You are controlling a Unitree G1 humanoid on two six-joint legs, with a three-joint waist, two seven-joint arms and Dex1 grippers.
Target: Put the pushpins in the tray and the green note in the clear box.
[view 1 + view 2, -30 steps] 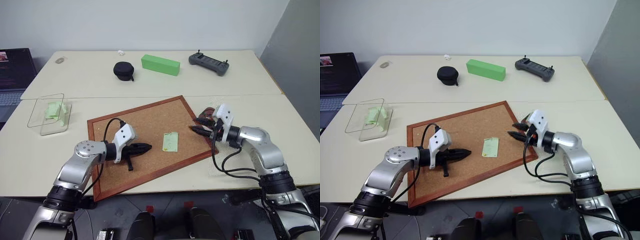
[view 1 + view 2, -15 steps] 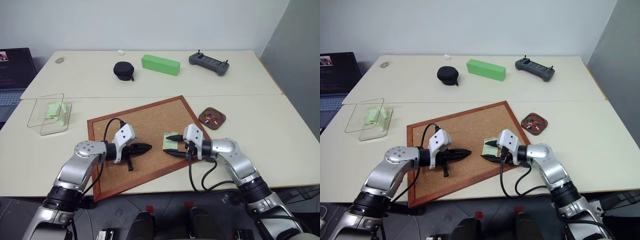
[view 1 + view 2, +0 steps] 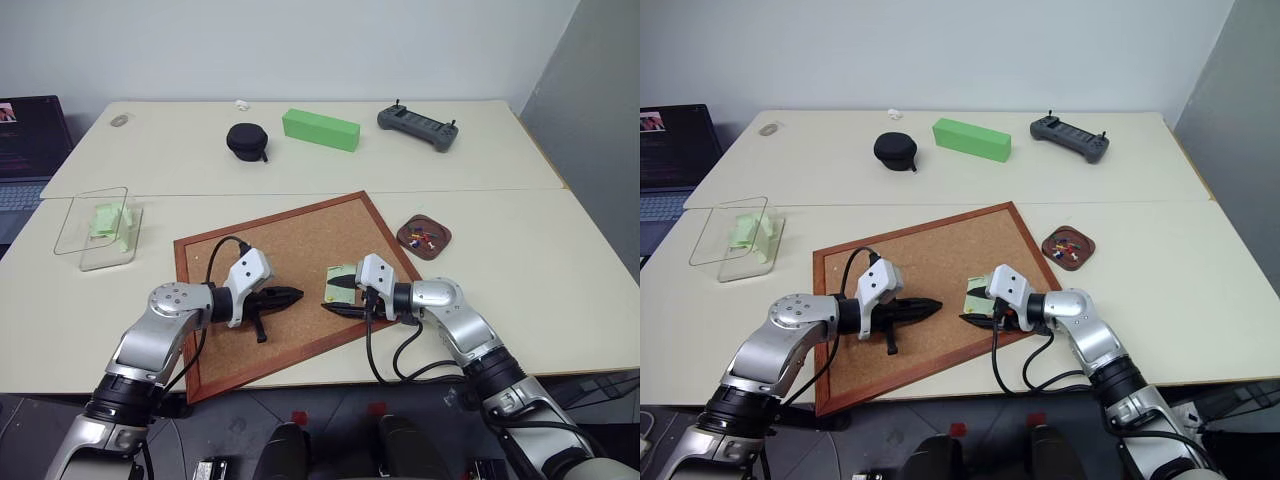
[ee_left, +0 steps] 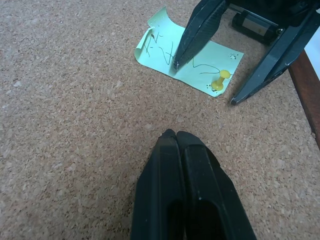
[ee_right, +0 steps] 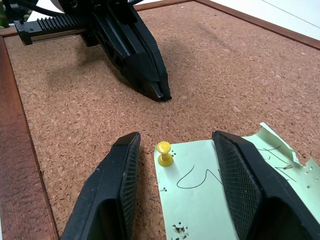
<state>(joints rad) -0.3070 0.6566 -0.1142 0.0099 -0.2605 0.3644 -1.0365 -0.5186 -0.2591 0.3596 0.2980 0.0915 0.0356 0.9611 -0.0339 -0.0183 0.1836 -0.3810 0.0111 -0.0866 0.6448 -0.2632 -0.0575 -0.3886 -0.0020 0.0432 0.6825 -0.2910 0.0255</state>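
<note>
The step in hand looks to be pulling the last yellow pushpin (image 5: 163, 152) out of the green note (image 5: 220, 200), which lies pinned flat on the cork board (image 3: 290, 250); the right gripper (image 5: 172, 187) has its two fingers spread fairly wide and nothing held, and the pin stands between them, nearer the left-hand finger (image 5: 117, 190) in the wrist picture than the other, just ahead of the tips' line; the note spreads under and beside the opposite finger, its far corner curled up; to do this well I judge the gripper should shift slightly so the pin's head sits midway between the pads, then close on the head above the paper, not pinching the note with it, and lift straight up along the pin's shaft so the paper is not torn or dragged; the left gripper (image 4: 175, 142) is pressed shut with nothing in it, resting low over bare cork just short of the note, and could hold the paper down if it lifts; the tray (image 3: 424, 238) with the other pushpins (image 3: 421, 236) sits behind the right arm off the board's corner; the clear box (image 3: 98, 235) lies well away beyond the left arm
</note>
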